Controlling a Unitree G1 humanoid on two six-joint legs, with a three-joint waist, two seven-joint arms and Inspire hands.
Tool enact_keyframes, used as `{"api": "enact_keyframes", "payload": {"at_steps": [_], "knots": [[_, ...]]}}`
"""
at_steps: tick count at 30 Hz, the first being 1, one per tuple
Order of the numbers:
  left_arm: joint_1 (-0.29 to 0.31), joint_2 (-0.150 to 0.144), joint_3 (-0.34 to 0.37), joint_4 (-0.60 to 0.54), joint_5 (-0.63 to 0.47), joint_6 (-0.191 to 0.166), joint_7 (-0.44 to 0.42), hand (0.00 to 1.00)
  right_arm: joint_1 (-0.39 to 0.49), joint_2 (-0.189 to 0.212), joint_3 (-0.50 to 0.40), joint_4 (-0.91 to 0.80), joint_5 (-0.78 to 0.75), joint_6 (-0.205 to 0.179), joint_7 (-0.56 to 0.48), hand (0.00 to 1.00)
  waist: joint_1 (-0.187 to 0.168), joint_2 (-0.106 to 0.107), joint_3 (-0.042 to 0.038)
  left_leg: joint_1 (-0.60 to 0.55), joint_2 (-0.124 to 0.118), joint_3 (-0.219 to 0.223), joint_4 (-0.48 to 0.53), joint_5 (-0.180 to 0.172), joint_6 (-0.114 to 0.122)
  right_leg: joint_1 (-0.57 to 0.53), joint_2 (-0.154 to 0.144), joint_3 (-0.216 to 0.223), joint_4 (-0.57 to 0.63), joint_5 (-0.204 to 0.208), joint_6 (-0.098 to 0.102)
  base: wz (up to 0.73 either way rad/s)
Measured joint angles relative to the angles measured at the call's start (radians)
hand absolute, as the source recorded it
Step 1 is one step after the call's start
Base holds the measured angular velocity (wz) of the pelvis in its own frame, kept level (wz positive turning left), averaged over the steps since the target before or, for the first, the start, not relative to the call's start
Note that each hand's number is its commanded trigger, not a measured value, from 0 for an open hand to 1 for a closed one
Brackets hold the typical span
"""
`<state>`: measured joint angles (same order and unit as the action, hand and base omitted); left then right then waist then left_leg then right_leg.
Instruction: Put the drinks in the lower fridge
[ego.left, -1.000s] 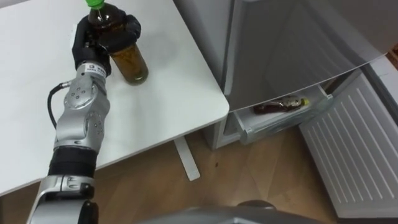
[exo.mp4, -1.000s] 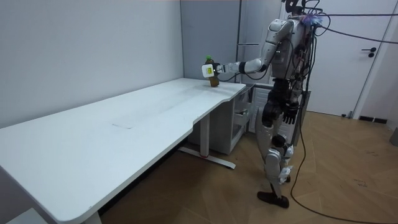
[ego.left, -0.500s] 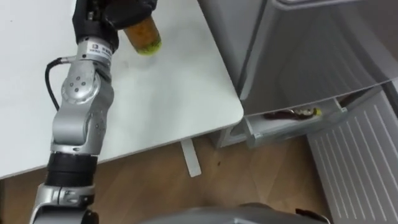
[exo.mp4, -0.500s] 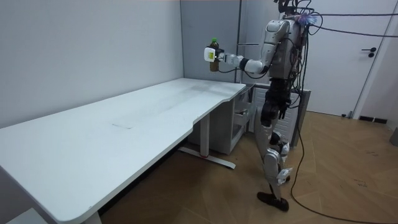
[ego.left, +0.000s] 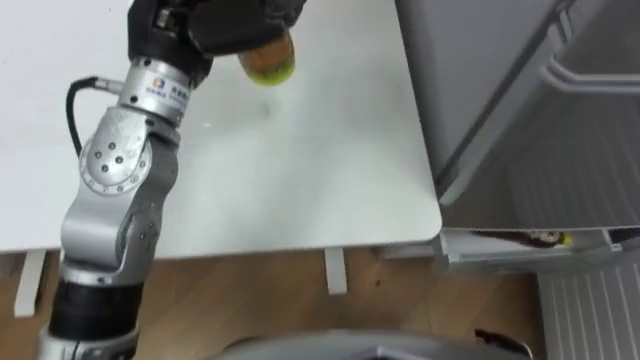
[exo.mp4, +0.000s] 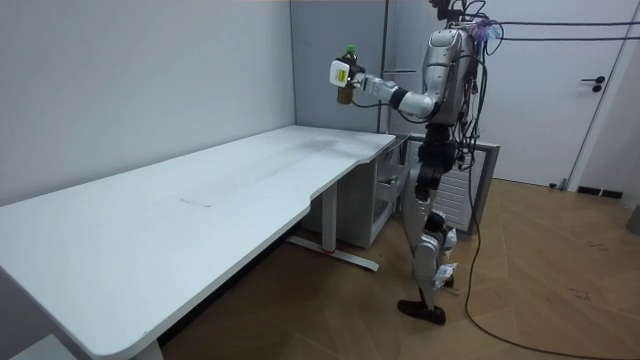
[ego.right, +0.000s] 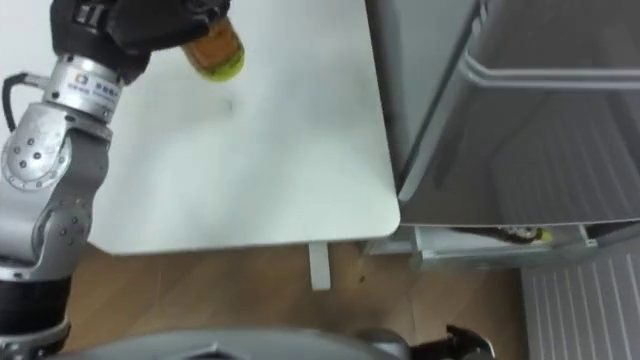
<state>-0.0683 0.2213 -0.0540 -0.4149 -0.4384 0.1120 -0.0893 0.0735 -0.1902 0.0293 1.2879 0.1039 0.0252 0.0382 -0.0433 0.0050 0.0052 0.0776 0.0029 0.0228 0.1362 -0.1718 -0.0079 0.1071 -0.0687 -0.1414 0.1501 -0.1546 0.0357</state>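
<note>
The left hand (ego.left: 215, 22) is clenched round the body of the bottle (ego.left: 268, 62), holding it upright in the air above the white desk (ego.left: 300, 180), well clear of the top; the dark hand covers most of it, leaving the base showing. Filled with amber drink, it probably has some weight, and its smooth wall may slip; a full wrap round the middle looks safer than the cap. The open fridge drawer (ego.left: 490, 258), below and beside the desk's corner, holds another bottle (ego.left: 525, 238).

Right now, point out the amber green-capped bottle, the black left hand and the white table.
bottle (ego.left: 268, 64): left eye view, base.
left hand (ego.left: 228, 24): left eye view, back of the hand.
table (ego.left: 300, 175): left eye view, bare top.
</note>
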Motion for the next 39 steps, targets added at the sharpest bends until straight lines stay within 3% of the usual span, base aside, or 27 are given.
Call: {"api": "enact_keyframes", "payload": {"at_steps": [5, 11, 14, 19, 24, 31, 35, 39], "knots": [[0.02, 0.0, 0.0, -0.002, -0.056, 0.0, -0.076, 1.0, 0.002, -0.007, 0.021, -0.001, 0.009, 0.0, -0.001, 0.0, 0.019, 0.007, 0.0027, 0.0, 0.001, 0.001, 0.001, 0.0, 0.0, 0.005, 0.001, -0.028, 0.0, 0.0, 0.0, 0.04], [0.08, 0.004, 0.0, -0.007, -0.086, 0.002, -0.179, 1.0, -0.006, -0.03, 0.037, 0.0, 0.009, 0.0, -0.004, 0.0, 0.027, 0.032, 0.0003, -0.021, 0.001, 0.0, 0.011, 0.0, 0.0, -0.006, 0.0, -0.04, -0.001, -0.001, 0.001, 0.06], [0.104, 0.028, 0.001, -0.007, -0.186, 0.008, -0.226, 1.0, -0.01, -0.034, 0.038, 0.008, 0.008, 0.001, -0.002, 0.0, 0.026, 0.035, -0.0005, -0.03, 0.002, -0.001, 0.023, 0.0, 0.0, -0.006, 0.0, -0.053, -0.001, -0.001, 0.002, 0.03], [0.12, 0.035, 0.003, -0.007, -0.365, 0.014, -0.313, 1.0, -0.014, -0.043, 0.06, 0.003, 0.007, 0.027, 0.01, 0.0, 0.052, 0.035, -0.0004, -0.049, 0.002, -0.003, 0.039, 0.0, 0.0, -0.013, 0.0, -0.063, -0.001, -0.005, 0.001, 0.03], [0.137, 0.035, 0.0, -0.007, -0.407, 0.015, -0.366, 1.0, -0.016, -0.048, 0.065, 0.0, -0.009, 0.052, 0.011, 0.0, 0.054, 0.034, -0.001, -0.073, 0.001, -0.011, 0.076, -0.002, 0.006, -0.011, -0.002, -0.081, 0.002, -0.018, -0.006, 0.15], [0.193, 0.041, -0.023, -0.006, -0.524, 0.065, -0.407, 1.0, -0.016, -0.051, 0.066, -0.009, -0.009, 0.08, 0.01, 0.0, 0.047, 0.03, -0.0054, -0.061, 0.002, -0.018, 0.091, -0.002, 0.005, -0.004, -0.001, -0.084, 0.021, -0.026, -0.008, 0.03], [0.217, 0.045, -0.056, -0.005, -0.533, 0.087, -0.418, 1.0, -0.016, -0.049, 0.067, -0.026, -0.009, 0.087, 0.007, 0.0, 0.043, 0.027, -0.003, -0.057, 0.002, -0.008, 0.092, -0.002, 0.005, -0.004, -0.003, -0.079, 0.023, -0.027, -0.009, -0.06], [0.233, 0.056, -0.113, 0.004, -0.527, 0.1, -0.426, 1.0, -0.015, -0.042, 0.067, -0.083, -0.024, 0.086, 0.006, 0.0, 0.016, 0.011, 0.0074, -0.058, 0.003, -0.002, 0.095, -0.003, 0.005, -0.009, -0.005, -0.079, 0.028, -0.036, -0.01, -0.01]]}}
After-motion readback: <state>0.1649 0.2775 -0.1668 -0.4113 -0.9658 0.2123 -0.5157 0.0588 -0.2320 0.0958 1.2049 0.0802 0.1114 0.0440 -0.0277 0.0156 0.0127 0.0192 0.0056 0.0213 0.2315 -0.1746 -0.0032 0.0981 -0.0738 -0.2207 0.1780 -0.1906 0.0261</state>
